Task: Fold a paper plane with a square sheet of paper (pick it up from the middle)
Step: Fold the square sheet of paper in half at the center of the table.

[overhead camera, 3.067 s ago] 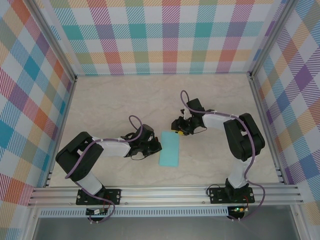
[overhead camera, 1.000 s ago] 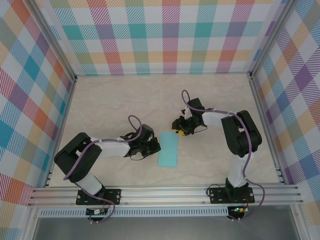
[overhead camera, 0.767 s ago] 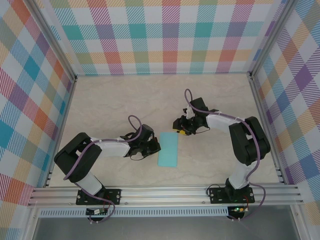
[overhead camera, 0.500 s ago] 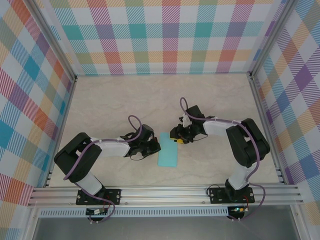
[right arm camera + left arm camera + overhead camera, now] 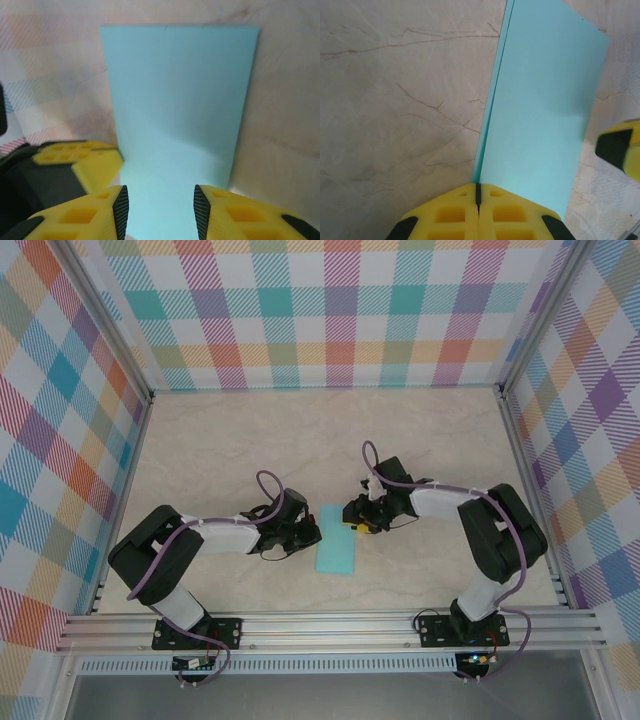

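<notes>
Here, folded sheet of paper (image 5: 180,100), right hand (image 5: 160,200) parted over its end

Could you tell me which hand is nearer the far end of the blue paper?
Right. The right hand is open over the paper's far end; the shut left hand is at its left long edge, about midway along.

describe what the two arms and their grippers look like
The left arm and right arm match: bulky black joint housings, a white forearm link, and a purple cable looping along each. The left gripper and right gripper each have two blocky yellow fingers with moulded pockets; the right one shows black inner pads.
</notes>
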